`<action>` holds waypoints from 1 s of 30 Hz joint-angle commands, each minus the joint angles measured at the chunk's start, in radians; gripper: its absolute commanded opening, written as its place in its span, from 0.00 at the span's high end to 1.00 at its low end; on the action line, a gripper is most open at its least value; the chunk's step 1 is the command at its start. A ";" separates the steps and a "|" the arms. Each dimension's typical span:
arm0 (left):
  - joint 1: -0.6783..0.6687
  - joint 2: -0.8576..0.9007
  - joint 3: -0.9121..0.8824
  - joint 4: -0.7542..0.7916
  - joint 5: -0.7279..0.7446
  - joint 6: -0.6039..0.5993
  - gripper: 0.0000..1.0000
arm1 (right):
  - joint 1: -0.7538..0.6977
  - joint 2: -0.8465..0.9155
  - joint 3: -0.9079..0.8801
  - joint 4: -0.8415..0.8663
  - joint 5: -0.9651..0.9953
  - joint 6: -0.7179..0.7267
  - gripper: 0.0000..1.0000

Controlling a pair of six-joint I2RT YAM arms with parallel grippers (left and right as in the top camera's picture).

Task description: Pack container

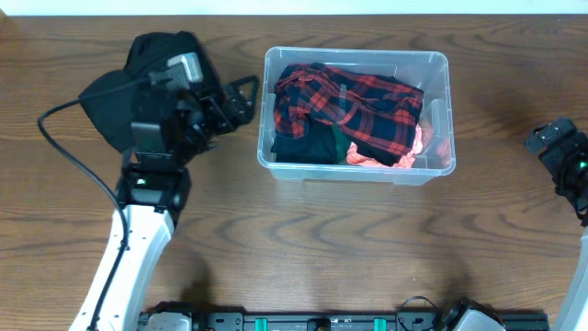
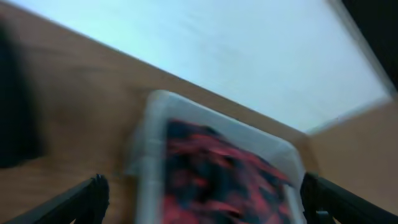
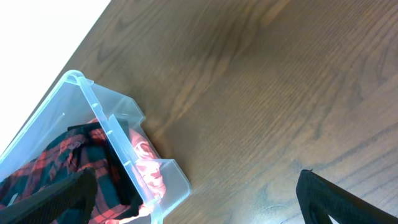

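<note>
**A:** Where does the large clear rectangular plastic container (image 1: pixel 359 173) sit?

**B:** On the brown wooden desk (image 1: pixel 322 248), toward the far edge and a little right of the middle, between the 2 arms.

**A:** What lies in it?

**B:** A crumpled red and black plaid shirt (image 1: pixel 344 103) covers most of the top. A dark green and black garment (image 1: pixel 317 147) shows beneath it at the near left, and a coral cloth (image 1: pixel 411 152) lies at the near right corner.

**A:** How do the left fingers (image 2: pixel 81 200) stand?

**B:** They are spread wide with nothing between them, pointing at the container's left wall from just beside it. The left wrist view is blurred, but the container fills the gap between the 2 tips.

**A:** And the right fingers (image 3: pixel 53 196)?

**B:** They are parted wide too, and hold nothing. They are well apart from the container, by the desk's right edge.

**A:** Anything else on the desk?

**B:** A crumpled black cloth (image 1: pixel 110 99) lies at the far left, partly under the left arm.
</note>
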 commanded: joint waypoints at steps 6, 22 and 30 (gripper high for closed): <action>0.180 0.038 0.017 0.113 0.335 -0.096 0.08 | -0.008 -0.001 0.004 -0.001 -0.007 0.008 0.01; -0.416 0.186 0.052 -0.018 -0.260 0.503 0.65 | -0.008 -0.001 0.004 0.000 -0.007 0.008 0.01; -0.495 0.306 0.325 -0.150 -0.363 0.645 0.60 | -0.008 -0.001 0.004 0.000 -0.007 0.008 0.01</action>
